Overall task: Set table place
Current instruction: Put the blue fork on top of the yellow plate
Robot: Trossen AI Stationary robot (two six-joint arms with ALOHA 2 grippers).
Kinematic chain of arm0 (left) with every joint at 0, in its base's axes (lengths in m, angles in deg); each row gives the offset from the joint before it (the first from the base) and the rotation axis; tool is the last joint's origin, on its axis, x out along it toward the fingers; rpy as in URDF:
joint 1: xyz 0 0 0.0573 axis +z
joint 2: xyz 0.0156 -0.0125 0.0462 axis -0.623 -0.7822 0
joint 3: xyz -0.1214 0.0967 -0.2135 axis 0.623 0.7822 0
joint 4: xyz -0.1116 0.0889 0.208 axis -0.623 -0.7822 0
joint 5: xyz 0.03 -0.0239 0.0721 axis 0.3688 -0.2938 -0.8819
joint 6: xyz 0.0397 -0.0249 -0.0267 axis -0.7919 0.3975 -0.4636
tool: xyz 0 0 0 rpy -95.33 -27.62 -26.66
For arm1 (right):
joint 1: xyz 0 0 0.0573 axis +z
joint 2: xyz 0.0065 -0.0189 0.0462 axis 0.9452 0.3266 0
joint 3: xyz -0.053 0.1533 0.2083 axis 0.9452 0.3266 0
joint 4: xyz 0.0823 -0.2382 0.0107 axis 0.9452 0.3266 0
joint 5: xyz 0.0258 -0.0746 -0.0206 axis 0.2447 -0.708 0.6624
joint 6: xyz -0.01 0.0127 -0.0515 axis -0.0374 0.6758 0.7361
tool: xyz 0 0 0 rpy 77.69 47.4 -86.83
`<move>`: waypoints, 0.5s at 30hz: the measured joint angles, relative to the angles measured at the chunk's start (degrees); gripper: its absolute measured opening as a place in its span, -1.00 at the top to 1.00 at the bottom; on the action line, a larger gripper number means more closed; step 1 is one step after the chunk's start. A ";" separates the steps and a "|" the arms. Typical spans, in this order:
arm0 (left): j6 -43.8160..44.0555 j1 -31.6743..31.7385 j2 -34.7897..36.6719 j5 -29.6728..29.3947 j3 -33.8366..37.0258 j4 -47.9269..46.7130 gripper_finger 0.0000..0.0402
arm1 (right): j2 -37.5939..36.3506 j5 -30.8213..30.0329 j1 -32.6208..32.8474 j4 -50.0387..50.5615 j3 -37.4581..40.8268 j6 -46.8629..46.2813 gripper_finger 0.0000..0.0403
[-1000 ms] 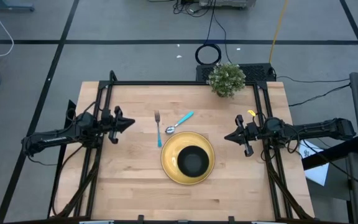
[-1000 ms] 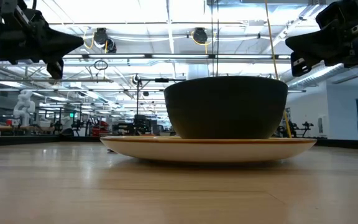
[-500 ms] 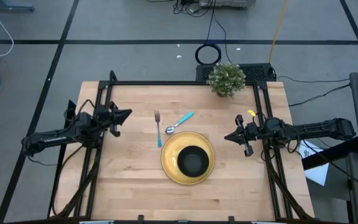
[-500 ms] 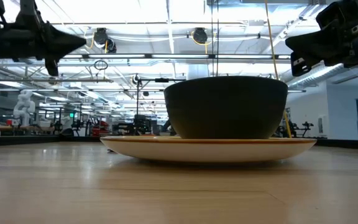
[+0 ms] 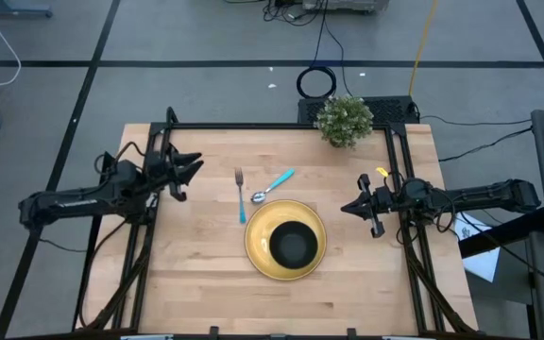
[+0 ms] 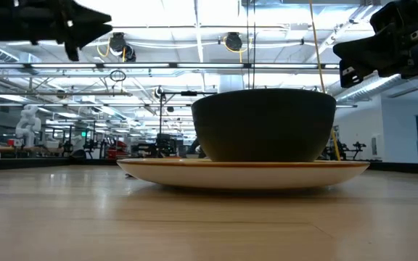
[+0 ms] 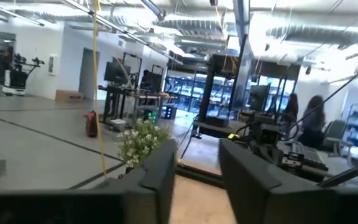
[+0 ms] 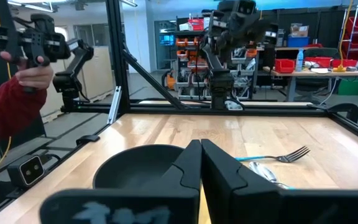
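Since a second ago the left hand (image 5: 195,168) has drawn back toward the far-left part of the worktop (image 5: 206,274) and risen, and its fingers (image 7: 246,180), then pressed together, now stand apart with nothing between them; the right hand (image 5: 348,207) has not stirred, its fingers pressed together on nothing, hovering above the worktop just right of the plate.

Nearest the front edge, the yellow plate (image 5: 260,247) lies flat a little right of the worktop's middle, with the black bowl (image 5: 294,246) sitting upright on it. Both hands hover well above it in the low view.

Just beyond the plate's far-left rim lie the fork (image 5: 240,194) and the spoon (image 5: 272,185). The fork's long axis runs near to far, tines at the far end. The spoon lies slanted, its bowl just beside the plate's rim and its blue handle pointing away to the far right. The spoon's bowl lies close beside the fork's middle.

My judgement is that the cutlery is what still wants placing. It lies to the right of the left hand and slightly nearer, and that hand is the closer one. Nothing stands between, though the spoon sitting so close beside the fork may crowd a pinch.

Farthest off, a small potted plant (image 5: 345,121) stands at the far edge, clear of everything
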 joint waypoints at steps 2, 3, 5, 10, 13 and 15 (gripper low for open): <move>-0.18 0.00 -3.44 -0.07 -2.36 -0.19 0.20 | -0.01 -0.01 0.00 0.00 0.00 0.09 1.00; 0.33 0.00 -5.31 0.20 -3.59 -0.44 0.14 | -0.01 -0.01 0.00 0.00 0.00 0.09 1.00; 2.15 0.00 -8.87 0.53 -6.27 -2.73 0.04 | 0.02 -0.02 0.01 0.00 0.00 -0.02 1.00; 4.40 0.00 -17.65 0.38 -17.07 -21.50 -0.05 | 0.01 0.00 -0.02 0.99 0.02 -0.10 1.00; 6.23 0.01 -22.75 -3.59 -23.63 -33.85 -0.05 | 0.01 0.00 -0.01 1.90 0.02 -0.10 1.00; 7.60 0.02 -25.68 -6.23 -26.98 -40.01 -0.05 | 0.02 0.00 -0.01 2.23 0.02 -0.39 1.00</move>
